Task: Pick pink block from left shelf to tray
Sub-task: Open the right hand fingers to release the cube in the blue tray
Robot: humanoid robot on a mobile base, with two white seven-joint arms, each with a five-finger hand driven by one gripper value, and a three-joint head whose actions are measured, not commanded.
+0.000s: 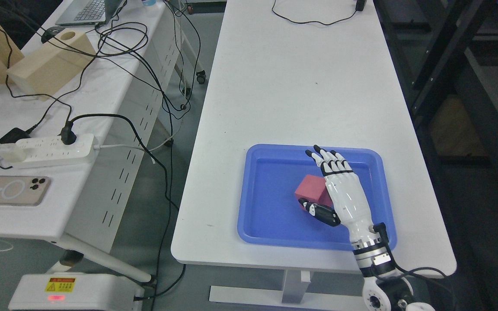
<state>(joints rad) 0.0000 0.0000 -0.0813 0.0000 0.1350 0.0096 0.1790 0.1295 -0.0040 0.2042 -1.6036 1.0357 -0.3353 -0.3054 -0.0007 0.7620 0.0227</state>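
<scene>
Right hand (pixel 339 190) beside pink block (pixel 312 190)

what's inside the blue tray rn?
The blue tray holds one pink block, with the right hand over it, fingers extended, thumb at the block's front. The block's right side and the tray floor under the hand are covered.
</scene>
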